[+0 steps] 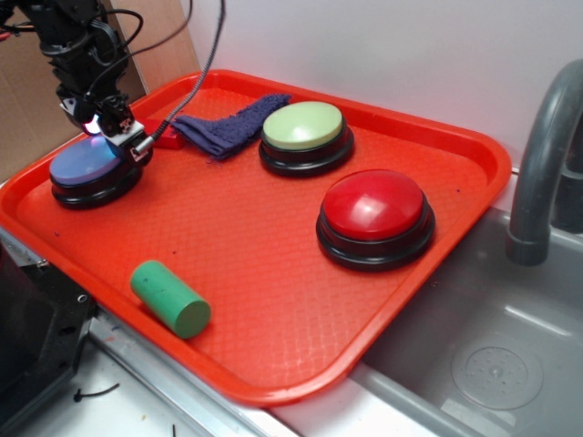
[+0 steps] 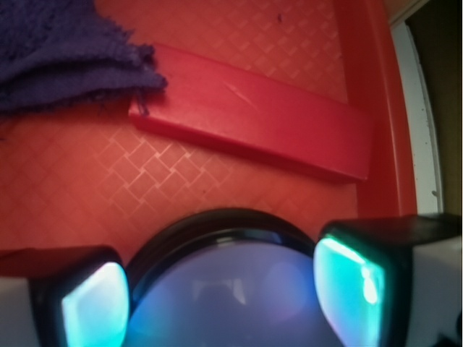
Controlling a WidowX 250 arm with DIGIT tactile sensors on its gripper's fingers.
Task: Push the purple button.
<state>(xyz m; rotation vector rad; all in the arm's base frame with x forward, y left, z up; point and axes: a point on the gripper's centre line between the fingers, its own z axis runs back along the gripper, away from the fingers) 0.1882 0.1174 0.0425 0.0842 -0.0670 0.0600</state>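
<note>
The red tray (image 1: 273, 273) held the purple button (image 1: 86, 168) at its far-left corner, dome facing straight up, round and so without any long axis. The gripper (image 1: 117, 137) sat directly over the dome's far-right edge, its jaws spread apart and grasping nothing, so the push looked to lie straight down.

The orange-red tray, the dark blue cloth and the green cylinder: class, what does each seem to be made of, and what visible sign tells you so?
Orange-red tray: likely moulded plastic, with a diamond-textured surface and a smooth raised rim.
Dark blue cloth: woven or terry fabric, fuzzy with frayed edges, matte.
Green cylinder: matte and no shine; possibly foam or painted wood, which cannot be told.
</note>
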